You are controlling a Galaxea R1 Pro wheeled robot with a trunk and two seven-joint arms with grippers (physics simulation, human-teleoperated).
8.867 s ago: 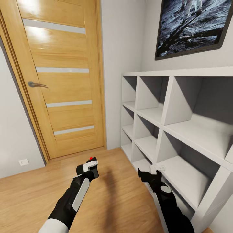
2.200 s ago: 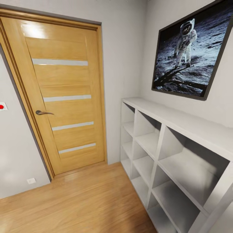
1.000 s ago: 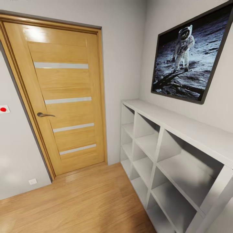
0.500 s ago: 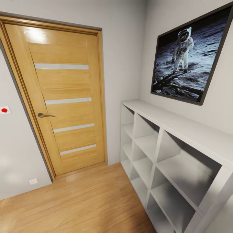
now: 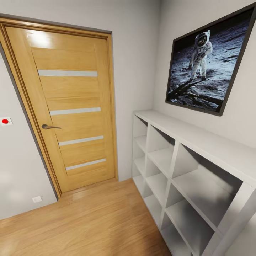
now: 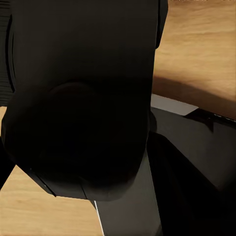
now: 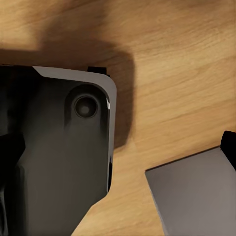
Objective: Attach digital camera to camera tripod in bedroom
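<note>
Light wood floor, white cubby shelf standing on it, along the right-hand wall

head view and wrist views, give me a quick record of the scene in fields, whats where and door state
room: corner with white walls and light wood floor
door: wooden door, shut, metal handle on its left side
shelf: white cubby shelf along the right wall, cubbies seen are bare
wall art: framed astronaut picture above the shelf
wall fittings: red button left of the door, white outlet low down
wrist views: dark robot parts over wood floor
camera, tripod: not seen here
</note>
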